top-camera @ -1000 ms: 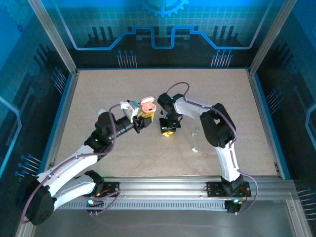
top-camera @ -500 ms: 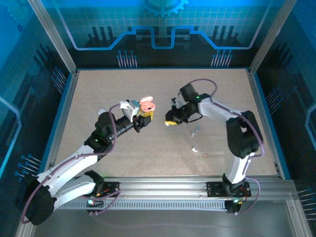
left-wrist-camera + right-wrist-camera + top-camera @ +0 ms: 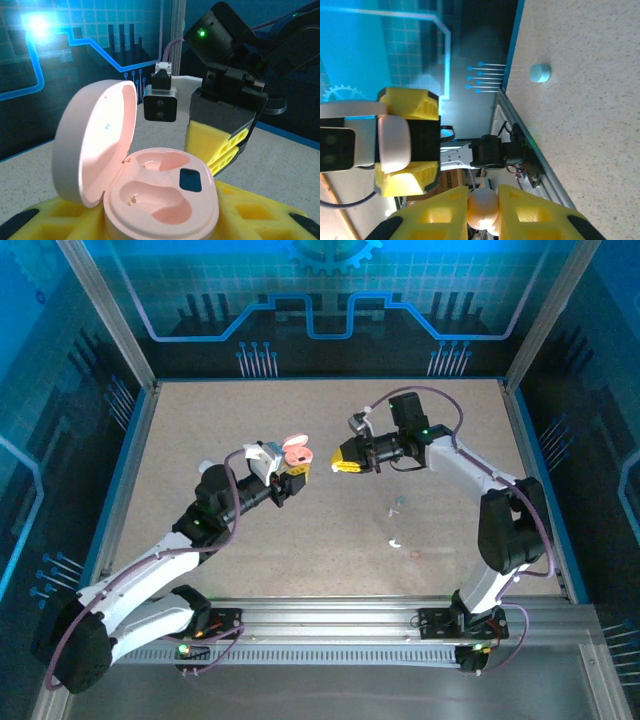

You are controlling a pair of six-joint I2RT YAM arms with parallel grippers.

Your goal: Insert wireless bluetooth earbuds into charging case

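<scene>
Left end effector (image 3: pixel 290 478) grips the pink case (image 3: pixel 160 195), lid flipped open, both wells empty. Right end effector (image 3: pixel 347 458) is pinched tight on a pinkish earbud (image 3: pixel 482 209).

We can't read any text anywhere; the bluish marks (image 3: pixel 107 125) inside the pink case (image 3: pixel 137 165) lid are too blurry.

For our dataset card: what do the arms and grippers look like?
The left arm and right arm are white shells with black joints, each trailing a purple cable. The left gripper and right gripper have black bodies and yellow, cell-patterned fingers. A green light glows on the right wrist.
</scene>
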